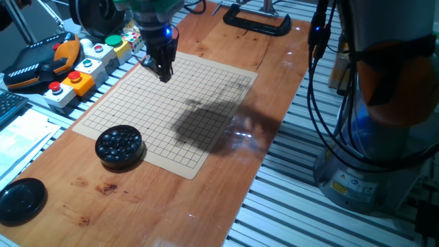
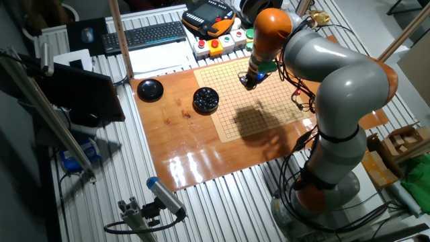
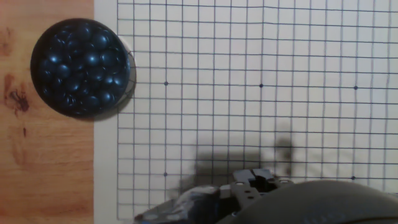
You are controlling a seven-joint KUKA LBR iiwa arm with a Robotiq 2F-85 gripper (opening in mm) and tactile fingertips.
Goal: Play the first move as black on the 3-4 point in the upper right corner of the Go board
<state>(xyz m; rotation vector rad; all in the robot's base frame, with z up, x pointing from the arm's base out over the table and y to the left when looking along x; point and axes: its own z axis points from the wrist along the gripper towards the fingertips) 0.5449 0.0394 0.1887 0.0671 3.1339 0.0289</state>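
Nearest, the round black bowl (image 1: 119, 145) of glossy stones sits half on the pale gridded Go board (image 1: 206, 110), handy for picking. Far across it, the black two-finger gripper (image 1: 163, 71) hovers well above the board; whether it grips a black stone I cannot tell.

Wooden tabletop (image 1: 226, 199) carries Go board (image 1: 206, 130), stone bowl (image 1: 119, 145) (overlapping board's edge), black lid (image 1: 20, 201).

Bowl (image 1: 119, 145) overlaps board (image 1: 206, 110) edge; lid (image 1: 21, 200) apart, on table (image 1: 158, 206).
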